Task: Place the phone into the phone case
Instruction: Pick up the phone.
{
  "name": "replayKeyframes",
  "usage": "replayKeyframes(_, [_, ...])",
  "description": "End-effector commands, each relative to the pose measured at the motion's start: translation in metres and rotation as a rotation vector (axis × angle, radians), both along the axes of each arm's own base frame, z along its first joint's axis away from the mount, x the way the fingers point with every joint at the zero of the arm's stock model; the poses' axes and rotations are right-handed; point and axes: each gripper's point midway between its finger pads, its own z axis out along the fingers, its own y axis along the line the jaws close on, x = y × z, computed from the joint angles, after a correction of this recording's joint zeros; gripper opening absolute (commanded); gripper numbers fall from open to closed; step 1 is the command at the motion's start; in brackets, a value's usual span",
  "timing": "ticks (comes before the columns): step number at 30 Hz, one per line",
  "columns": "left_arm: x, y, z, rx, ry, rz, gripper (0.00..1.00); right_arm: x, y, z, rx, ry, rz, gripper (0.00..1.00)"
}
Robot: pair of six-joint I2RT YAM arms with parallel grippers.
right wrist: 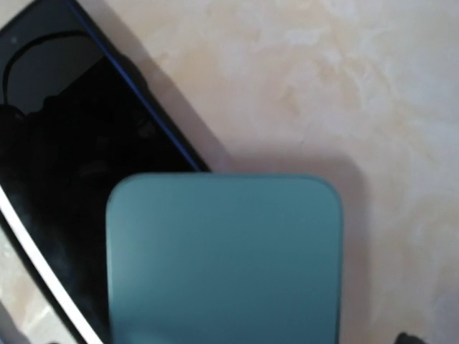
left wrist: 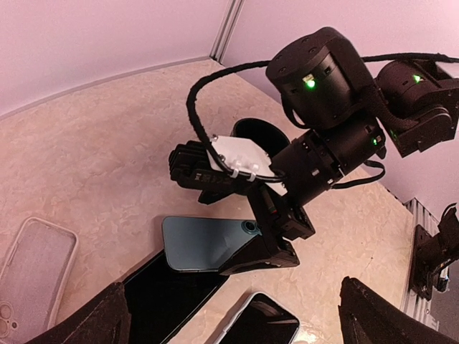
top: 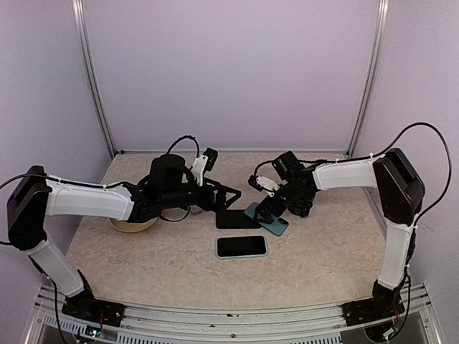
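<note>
Since my right claw [top: 267, 213] and left claw [top: 228, 193] are both spread wide with nothing clamped, it comes down to who's closer. The right one hangs right over the teal phone [top: 276, 225], centre-right in the top view. It's back up, overlapping a black phone [top: 237, 219], with its long axis slanting upper left to lower right. The clear phone case [left wrist: 36, 269] only shows at the lower left edge of my left wrist view, so I'd guess lefty's nearer to that.
</note>
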Motion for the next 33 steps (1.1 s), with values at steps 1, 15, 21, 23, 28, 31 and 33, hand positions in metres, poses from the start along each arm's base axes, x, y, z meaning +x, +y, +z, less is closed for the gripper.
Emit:
replayKeyframes(1, [-0.006,0.003,0.016,-0.037,-0.027,0.015,0.99,0.001,0.005,-0.005,-0.014,0.034,0.025,1.00])
replayKeyframes(15, [-0.013,0.009,0.017,-0.037,-0.024,0.017,0.99,0.010,0.008,-0.019,-0.057,0.043,0.032,1.00])
replayKeyframes(21, [-0.013,0.009,0.017,-0.036,-0.023,0.020,0.99,0.011,0.008,-0.022,-0.065,0.045,0.037,1.00])
replayKeyframes(23, [-0.012,0.009,0.016,-0.035,-0.022,0.022,0.99,0.010,0.010,-0.021,-0.061,0.043,0.042,1.00])
replayKeyframes(28, [-0.012,0.009,0.013,-0.032,-0.017,0.026,0.99,0.010,0.011,-0.019,-0.057,0.027,0.042,0.99])
replayKeyframes(31, [-0.012,0.010,0.010,-0.031,-0.011,0.028,0.99,0.011,0.011,-0.021,-0.068,0.013,0.035,0.99])
replayKeyframes(33, [-0.012,0.010,0.009,-0.031,-0.008,0.029,0.99,0.011,0.010,-0.025,-0.080,0.012,0.030,0.99])
